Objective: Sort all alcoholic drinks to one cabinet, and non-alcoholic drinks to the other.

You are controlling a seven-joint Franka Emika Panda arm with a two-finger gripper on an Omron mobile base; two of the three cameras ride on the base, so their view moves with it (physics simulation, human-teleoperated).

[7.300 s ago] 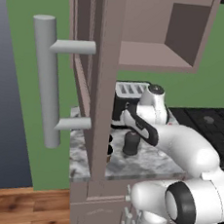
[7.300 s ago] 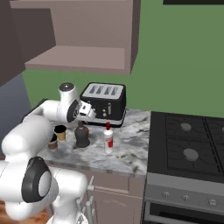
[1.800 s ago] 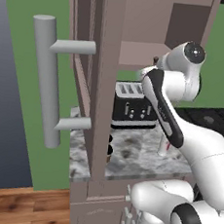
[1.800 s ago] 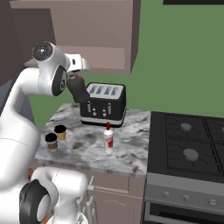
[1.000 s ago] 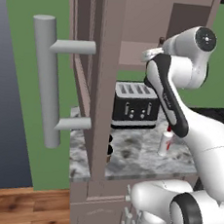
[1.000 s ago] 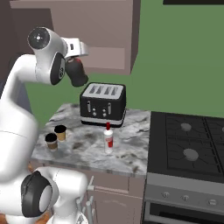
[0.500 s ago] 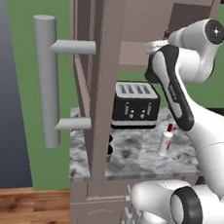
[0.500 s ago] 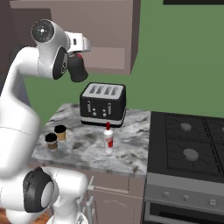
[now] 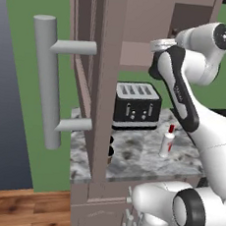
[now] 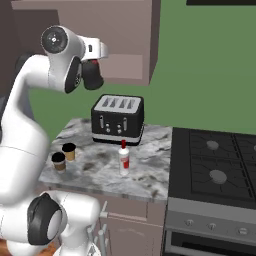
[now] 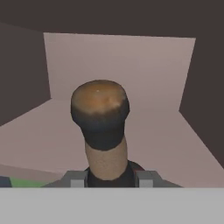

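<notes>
My gripper (image 11: 111,177) is shut on the thin brown neck of the squat black bottle (image 11: 101,127), whose rounded top faces the hand camera. In the right base view the black bottle (image 10: 92,76) hangs from the gripper (image 10: 95,61) just in front of the open wall cabinet (image 10: 122,67). Its plain inner shelf (image 11: 170,144) lies straight ahead in the hand view. On the counter stands the slim clear bottle with red cap (image 10: 123,158) (image 9: 167,141). Two small tan cups (image 10: 69,151) with black tops stand at the counter's left end.
The cabinet door (image 9: 86,58) stands open toward me, its thick grey bar handle (image 9: 46,81) at the left. A black four-slot toaster (image 10: 118,120) (image 9: 137,105) sits at the back of the marble counter (image 10: 100,172). A stove (image 10: 215,165) adjoins on the right.
The arm has lifted the black bottle a little higher and closer to the cabinet shelf. The things on the counter have not moved.
</notes>
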